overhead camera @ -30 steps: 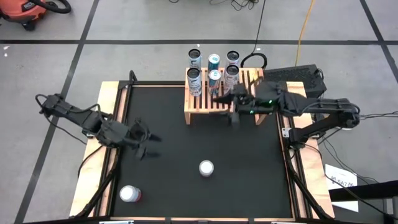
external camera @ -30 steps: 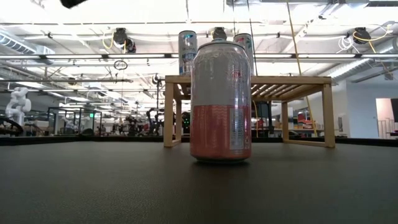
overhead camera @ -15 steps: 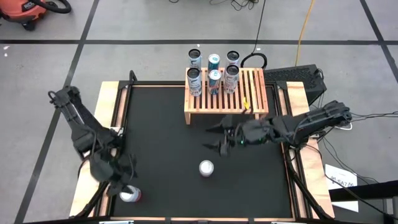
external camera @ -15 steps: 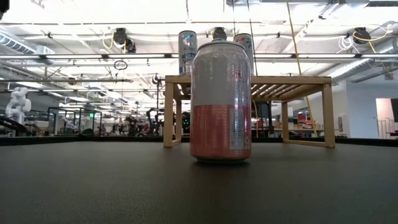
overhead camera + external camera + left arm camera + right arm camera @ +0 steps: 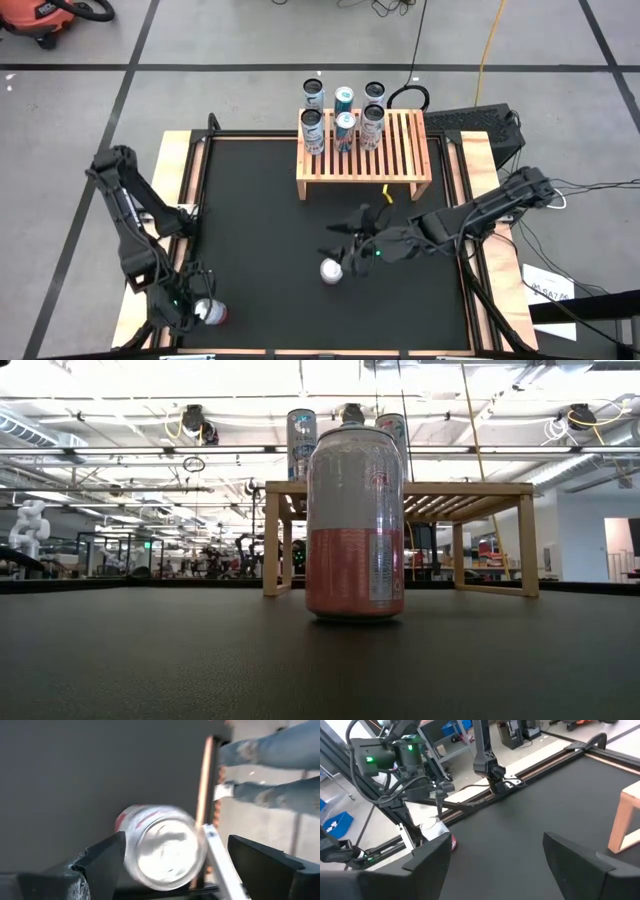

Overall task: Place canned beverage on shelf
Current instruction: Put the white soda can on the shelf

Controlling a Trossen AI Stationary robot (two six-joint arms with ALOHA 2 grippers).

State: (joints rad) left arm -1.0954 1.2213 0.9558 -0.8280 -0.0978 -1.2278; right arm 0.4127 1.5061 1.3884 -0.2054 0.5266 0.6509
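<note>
A red-and-white can [image 5: 209, 312] stands on the black mat near the table's front left corner. My left gripper [image 5: 196, 305] is over it, open, with a finger on either side of the can [image 5: 165, 847] and a gap to each. A second can [image 5: 331, 270], pink and white [image 5: 355, 520], stands mid-table. My right gripper [image 5: 340, 243] hovers open just beyond it, on the shelf side, with nothing between its fingers [image 5: 427, 865]. The light-wood shelf [image 5: 363, 150] stands at the far edge on its side legs.
Several cans [image 5: 344, 125] stand along the shelf's left part; its right slats [image 5: 390, 160] are bare. Wooden table rails [image 5: 170, 200] border the mat. A person's legs in jeans [image 5: 280, 755] show beyond the near rail. An orange vacuum [image 5: 40, 15] sits on the floor.
My left gripper has swung from the table's left side toward the near left corner, dropped and tipped downward over the red-and-white can. My right gripper has left the shelf's front and come toward the near edge, lower, to the mid-table can. Neither can has moved.
</note>
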